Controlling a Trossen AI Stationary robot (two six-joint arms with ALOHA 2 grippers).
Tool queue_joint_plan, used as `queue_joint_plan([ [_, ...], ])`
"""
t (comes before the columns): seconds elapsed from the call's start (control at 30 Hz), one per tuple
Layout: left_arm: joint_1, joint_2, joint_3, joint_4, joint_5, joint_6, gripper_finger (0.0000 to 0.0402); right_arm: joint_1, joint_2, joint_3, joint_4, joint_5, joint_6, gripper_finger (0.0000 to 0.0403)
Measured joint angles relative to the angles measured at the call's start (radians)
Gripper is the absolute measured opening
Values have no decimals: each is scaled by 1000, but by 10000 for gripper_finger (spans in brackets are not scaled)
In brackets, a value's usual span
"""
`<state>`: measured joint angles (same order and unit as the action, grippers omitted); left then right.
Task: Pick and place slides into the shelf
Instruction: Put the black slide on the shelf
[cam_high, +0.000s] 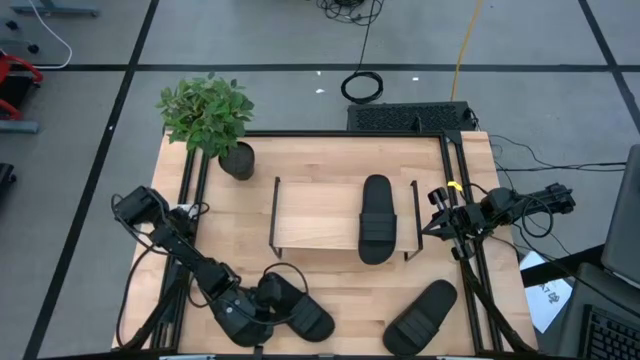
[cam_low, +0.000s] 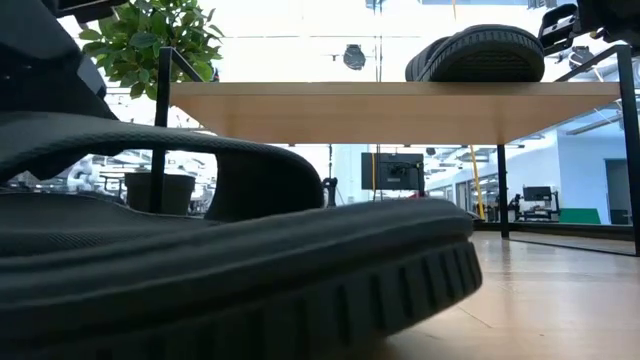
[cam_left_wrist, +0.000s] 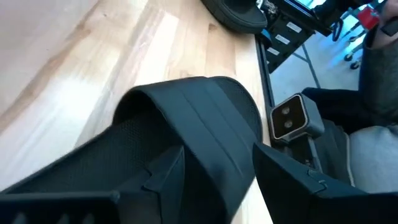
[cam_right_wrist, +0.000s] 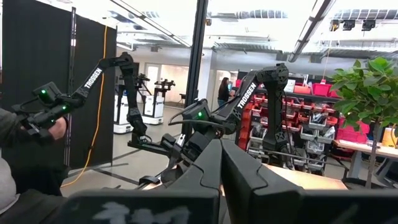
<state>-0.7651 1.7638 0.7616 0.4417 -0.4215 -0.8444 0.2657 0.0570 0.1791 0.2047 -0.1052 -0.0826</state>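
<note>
The tabletop (cam_high: 330, 275) is pale butcher-block wood, smooth and faintly striped, and on it stands the shelf (cam_high: 310, 225), a low rack with a light board top and thin black metal side frames. One slide already lies on that board at its right half (cam_high: 376, 220), so the free space is the left half. The left pincer (cam_high: 262, 300) is down at the near edge of the tabletop, its dark fingers (cam_left_wrist: 165, 177) spread on either side of the wide strap of a slide (cam_left_wrist: 186, 124), apparently closing around it but not clearly clamped. To do this well, it should probably grip the strap squarely at its middle so the long oval sole hangs level, then lift high enough to clear the shelf's frame. A further slide (cam_high: 420, 315) lies near the right front corner. The slides look matte black and rubbery, with a ribbed sole edge. The right pincer (cam_right_wrist: 221, 163) waits by the tabletop's right edge, fingers pressed together, holding nothing.
</note>
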Motion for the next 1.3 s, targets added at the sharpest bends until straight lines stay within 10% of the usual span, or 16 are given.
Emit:
queue_joint_plan([
  [0.57, 16, 120, 2, 158, 32, 69, 177, 0, 0, 0, 0, 0, 0, 0],
  [0.93, 3, 109, 2, 219, 97, 199, 13, 0, 0, 0, -1, 0, 0, 0],
  [1.3, -59, -39, 159, -220, 106, 221, 3, 0, 0, -1, -5, 0, 0, 0],
])
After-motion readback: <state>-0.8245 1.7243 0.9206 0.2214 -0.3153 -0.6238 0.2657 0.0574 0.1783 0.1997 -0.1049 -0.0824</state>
